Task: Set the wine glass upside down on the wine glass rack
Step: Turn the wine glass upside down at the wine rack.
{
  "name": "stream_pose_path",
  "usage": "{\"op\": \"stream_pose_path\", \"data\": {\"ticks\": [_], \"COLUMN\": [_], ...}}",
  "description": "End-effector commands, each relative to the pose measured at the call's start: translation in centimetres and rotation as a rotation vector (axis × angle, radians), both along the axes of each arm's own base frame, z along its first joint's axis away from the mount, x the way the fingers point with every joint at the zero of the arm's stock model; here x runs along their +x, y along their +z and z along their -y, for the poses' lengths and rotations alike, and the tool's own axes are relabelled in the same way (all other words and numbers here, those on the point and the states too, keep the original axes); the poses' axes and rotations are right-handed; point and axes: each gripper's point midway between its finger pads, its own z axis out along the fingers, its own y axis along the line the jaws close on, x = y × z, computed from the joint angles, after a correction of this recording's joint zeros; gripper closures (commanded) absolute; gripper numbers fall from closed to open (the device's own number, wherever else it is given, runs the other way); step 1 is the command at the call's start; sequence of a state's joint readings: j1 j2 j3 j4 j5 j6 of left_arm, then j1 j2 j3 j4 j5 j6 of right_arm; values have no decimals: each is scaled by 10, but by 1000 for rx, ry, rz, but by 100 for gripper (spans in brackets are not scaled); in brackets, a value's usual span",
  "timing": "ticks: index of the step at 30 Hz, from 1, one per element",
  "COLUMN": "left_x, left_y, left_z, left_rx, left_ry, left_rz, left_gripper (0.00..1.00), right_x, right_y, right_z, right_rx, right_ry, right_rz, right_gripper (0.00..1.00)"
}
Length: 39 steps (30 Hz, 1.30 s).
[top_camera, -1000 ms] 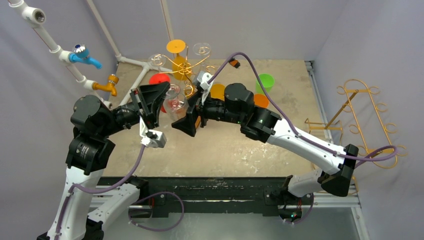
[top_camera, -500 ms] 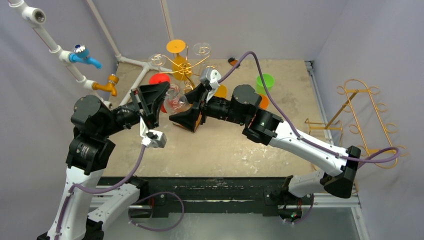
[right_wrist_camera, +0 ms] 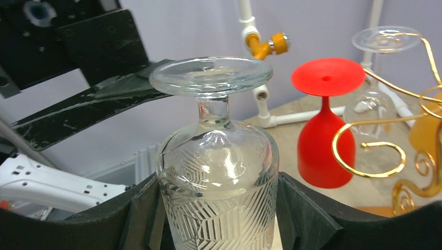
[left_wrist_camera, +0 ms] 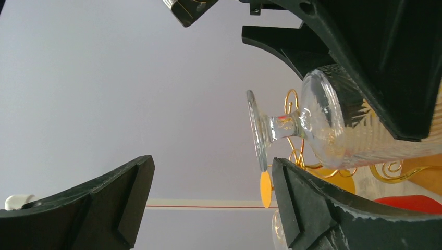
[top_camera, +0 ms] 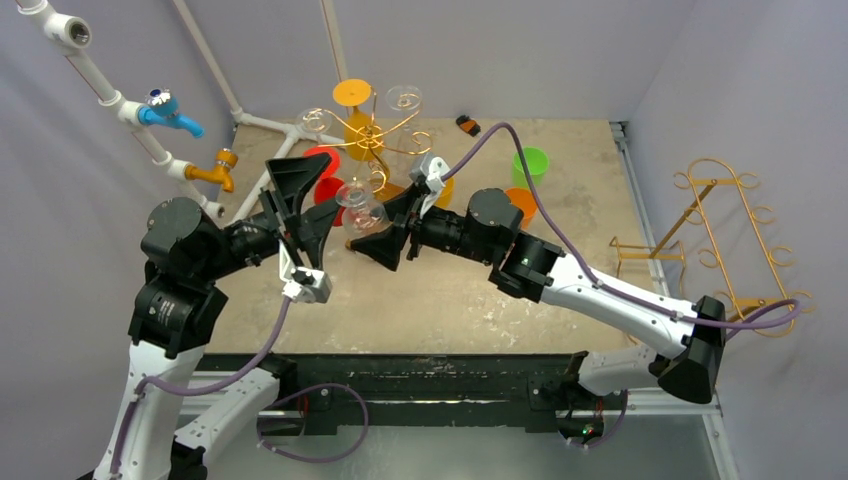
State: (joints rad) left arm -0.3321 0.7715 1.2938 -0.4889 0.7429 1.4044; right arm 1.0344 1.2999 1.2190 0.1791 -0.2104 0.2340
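Released by the left gripper (top_camera: 308, 203), whose jaws have sprung wide apart, the patterned wine glass (right_wrist_camera: 219, 172) hangs foot-up above the table (top_camera: 450, 290). Its bowl is pinched between the fingers of the right gripper (right_wrist_camera: 219, 208), near the gold wine glass rack (top_camera: 372, 135) and a red goblet (right_wrist_camera: 324, 135).

Clear leaf-etched wine glass (right_wrist_camera: 218, 208), red goblet (right_wrist_camera: 323, 146), gold rack (top_camera: 378, 130)
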Motion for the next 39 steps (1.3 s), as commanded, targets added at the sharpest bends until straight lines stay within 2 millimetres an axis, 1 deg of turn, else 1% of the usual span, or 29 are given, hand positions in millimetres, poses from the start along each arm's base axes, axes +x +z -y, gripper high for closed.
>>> {"op": "stream_pose_path", "data": {"ticks": [1,3,5,8,11,14,18,20,22,27,34,39], "left_x": [-10,-9,-7,-4,-2,-1,-1,-2,-4,-8,-6,-5], "left_y": [2,-3,-8,-11,-7,2,14,17,19,20,15,15], "left_z": [-4,-7,-11,-17,-23,-28,-32,-32,-32,-31,-31,-30], "left_rx": [13,14,2,-34,-96,-192,-320,-359,-377,-401,-410,-411], "left_ry": [1,27,55,94,132,163,184,182,177,165,176,178], "left_rz": [24,-6,-52,-118,-174,-250,-343,-382,-398,-427,-469,-473], "left_gripper": [6,3,2,1,1,1,1,1,1,1,3,4], "right_x": [13,21,29,42,52,61,69,74,77,88,101,109], "right_y": [58,56,53,43,29,13,-9,-18,-21,-25,-31,-31], "right_z": [31,39,46,56,66,73,72,70,68,65,59,59], "right_rx": [157,148,138,112,96,79,28,6,0,-6,-11,-12], "right_ry": [-126,-168,-199,-244,-274,-301,-314,-320,-324,-344,-355,-361], "right_rz": [88,97,110,120,120,119,121,127,134,159,180,196], "right_gripper": [82,83,83,84,84,84,83,84,85,84,85,85]}}
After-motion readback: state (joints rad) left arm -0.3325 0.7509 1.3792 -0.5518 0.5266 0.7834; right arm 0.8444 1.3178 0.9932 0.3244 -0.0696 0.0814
